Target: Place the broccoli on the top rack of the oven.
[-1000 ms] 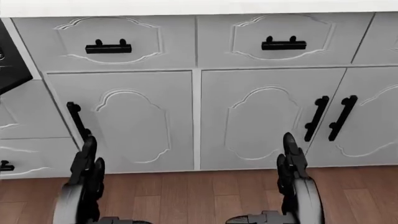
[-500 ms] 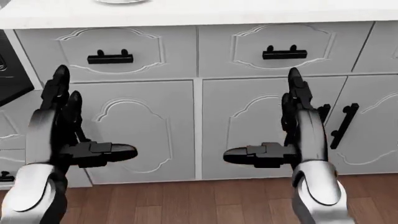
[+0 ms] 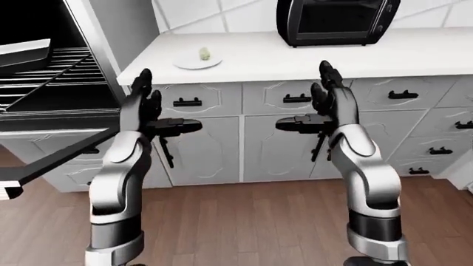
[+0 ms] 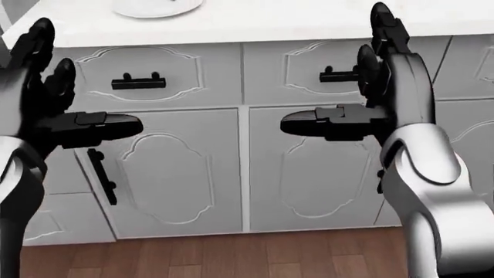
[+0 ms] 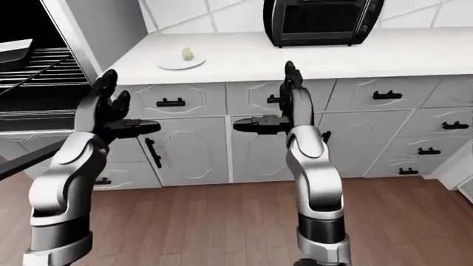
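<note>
The broccoli (image 3: 204, 54) is a small pale green piece on a white plate (image 3: 197, 64) on the white counter, near its left end. The oven (image 3: 44, 72) stands open at the left of the left-eye view, with wire racks (image 3: 62, 60) showing and its door (image 3: 51, 160) folded down. My left hand (image 3: 159, 111) is open and empty, held up before the cabinets below the plate. My right hand (image 3: 314, 105) is open and empty, further right at the same height. The head view shows both hands (image 4: 73, 92) (image 4: 343, 87) and only the plate's edge (image 4: 157, 8).
A black toaster oven (image 3: 336, 19) stands on the counter (image 3: 295, 55) at the top right. Grey cabinet doors and drawers with black handles (image 4: 139, 83) run below the counter. A metal tray (image 3: 24, 51) lies in the oven. The floor is wood.
Both arms have risen from low near the floor to drawer height, with fingers spread. The head camera has tilted up, so the counter edge and plate now show.
</note>
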